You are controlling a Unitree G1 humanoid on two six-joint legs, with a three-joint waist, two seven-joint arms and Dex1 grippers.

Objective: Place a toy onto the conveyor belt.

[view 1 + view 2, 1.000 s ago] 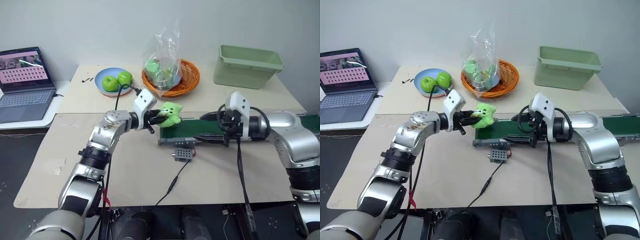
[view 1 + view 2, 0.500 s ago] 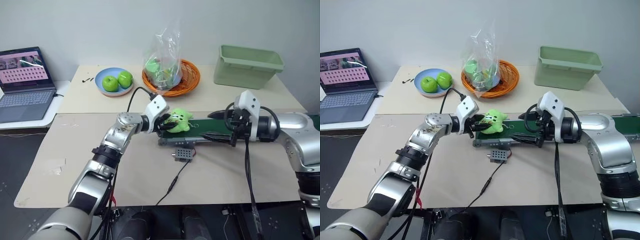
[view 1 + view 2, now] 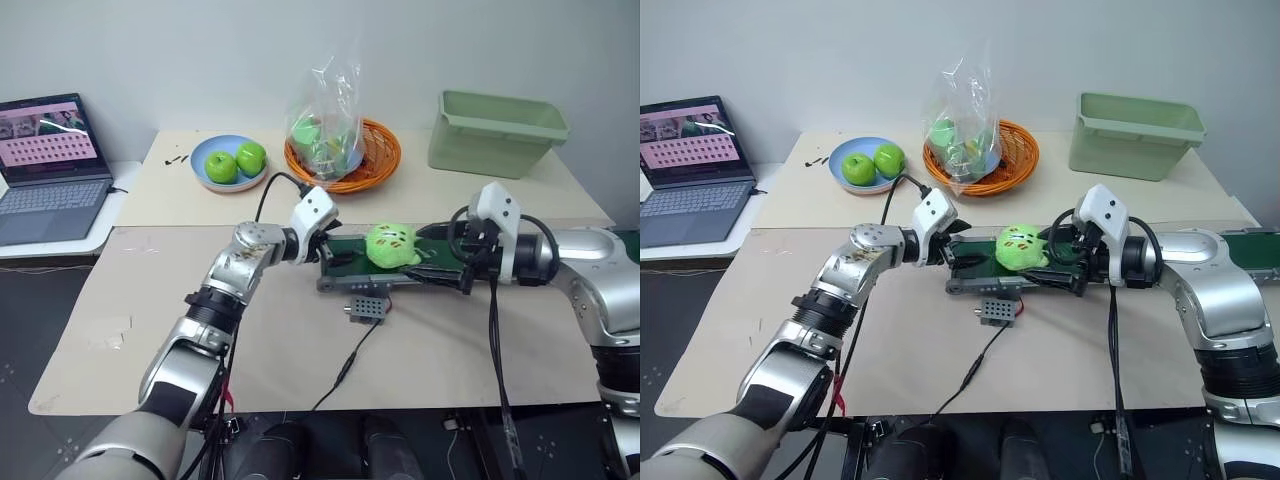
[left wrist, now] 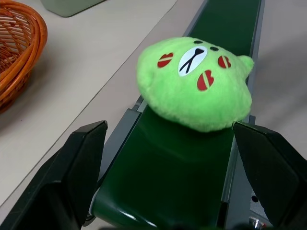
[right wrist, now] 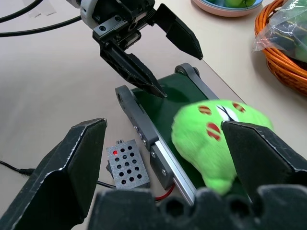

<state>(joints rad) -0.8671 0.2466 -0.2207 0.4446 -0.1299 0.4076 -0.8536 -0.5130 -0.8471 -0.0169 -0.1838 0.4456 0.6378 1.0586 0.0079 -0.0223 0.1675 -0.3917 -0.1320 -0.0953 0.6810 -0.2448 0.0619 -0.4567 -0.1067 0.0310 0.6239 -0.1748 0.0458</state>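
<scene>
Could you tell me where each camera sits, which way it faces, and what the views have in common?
Left and right eye views: on the head, looking forward and down over both arms at the table.
Left wrist view: on the left wrist, looking along the open left gripper down the conveyor belt at the toy.
Right wrist view: on the right wrist, between the open right gripper fingers, facing the left gripper across the belt.
Shared: all show the toy lying on the belt.
</scene>
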